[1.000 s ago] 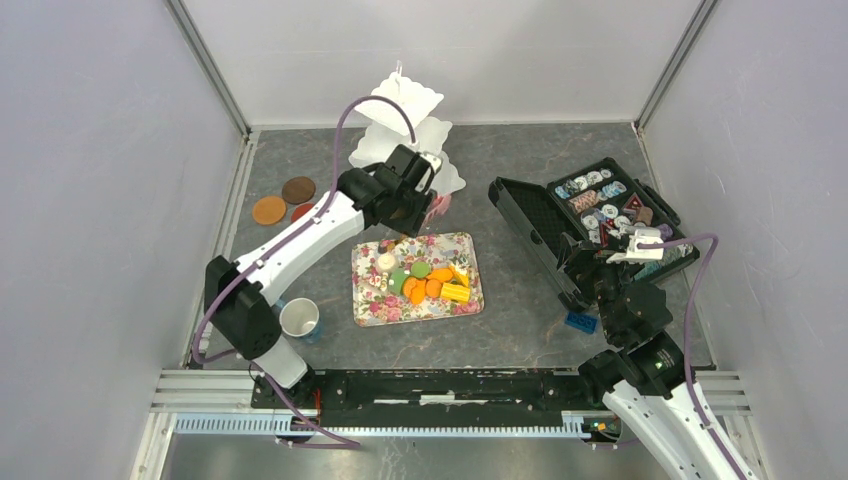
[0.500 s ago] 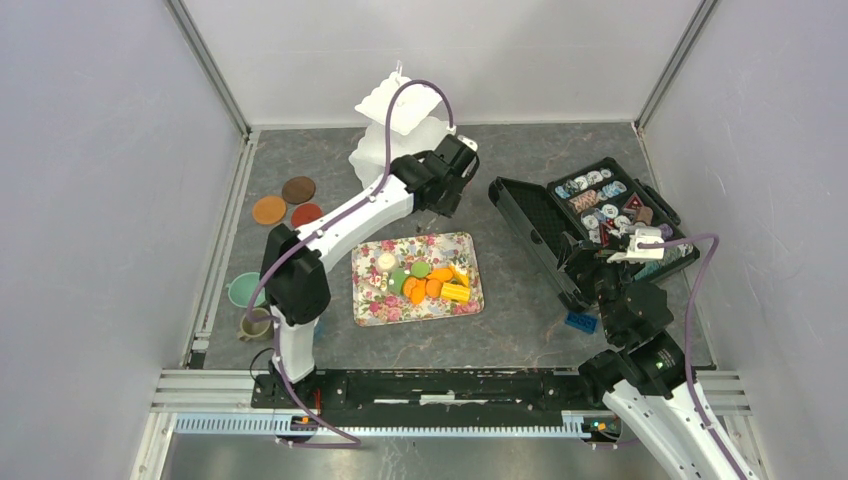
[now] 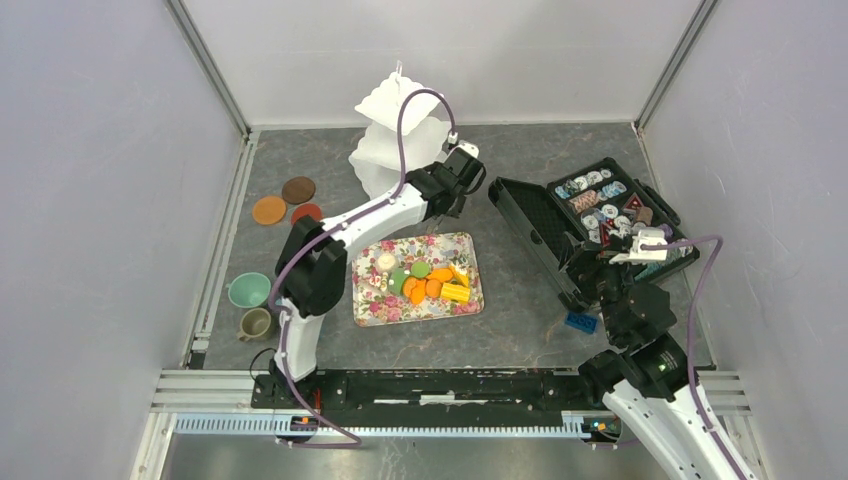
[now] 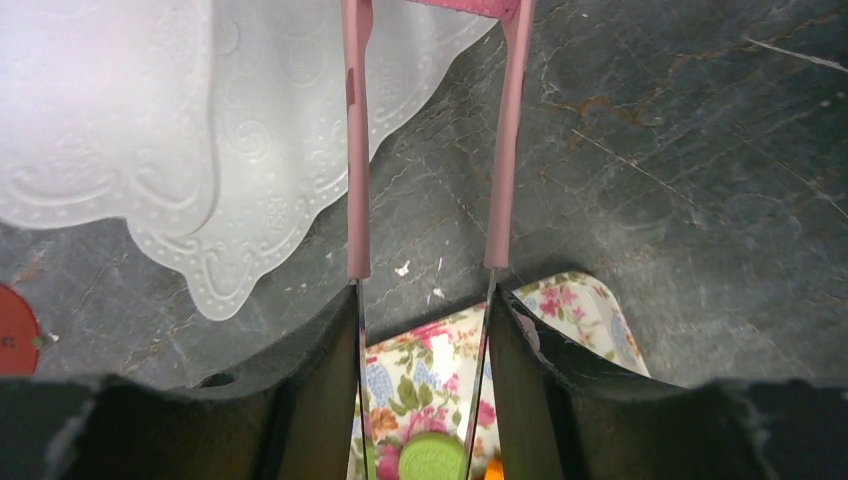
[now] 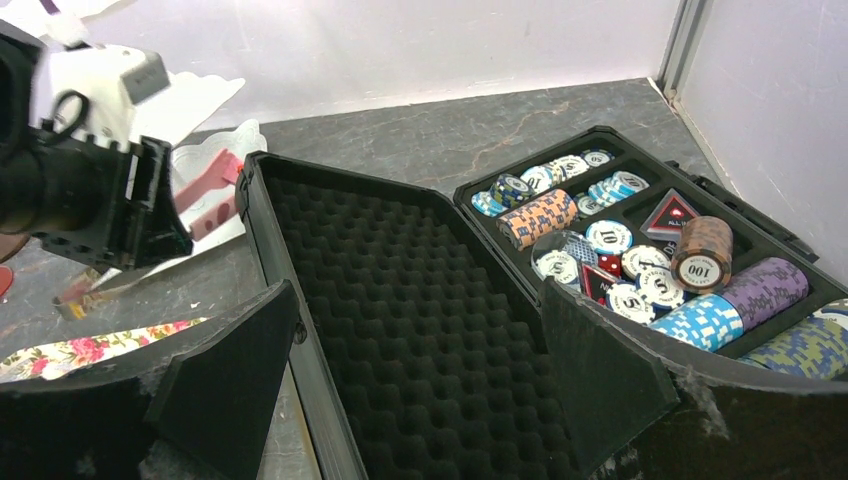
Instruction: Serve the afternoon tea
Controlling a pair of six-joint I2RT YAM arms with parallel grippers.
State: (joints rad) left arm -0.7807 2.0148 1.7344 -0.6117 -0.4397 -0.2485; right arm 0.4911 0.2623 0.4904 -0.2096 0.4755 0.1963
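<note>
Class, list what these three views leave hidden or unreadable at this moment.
Pink tongs, joined end: left wrist view, cut by top edge; top view, under the left arm.
Green biscuit: left wrist view, cut by bottom edge.
Red saucer: same view, cut by left edge.
Markings on chips in the black case: top view, too small.

Dark grey marbled tabletop (image 3: 520, 300) carried everything. White tiered stand (image 3: 385, 140) sat far centre. Brown saucer (image 3: 298, 189), orange saucer (image 3: 268, 210) and red saucer (image 3: 306, 212) were clustered far left. Teal cup (image 3: 247, 290) and tan cup (image 3: 255, 323) stood near left. Floral tray (image 3: 372, 305) lay centre. Open black case (image 3: 540, 225) sat right, blue brick (image 3: 579, 322) just beside its near end.
</note>
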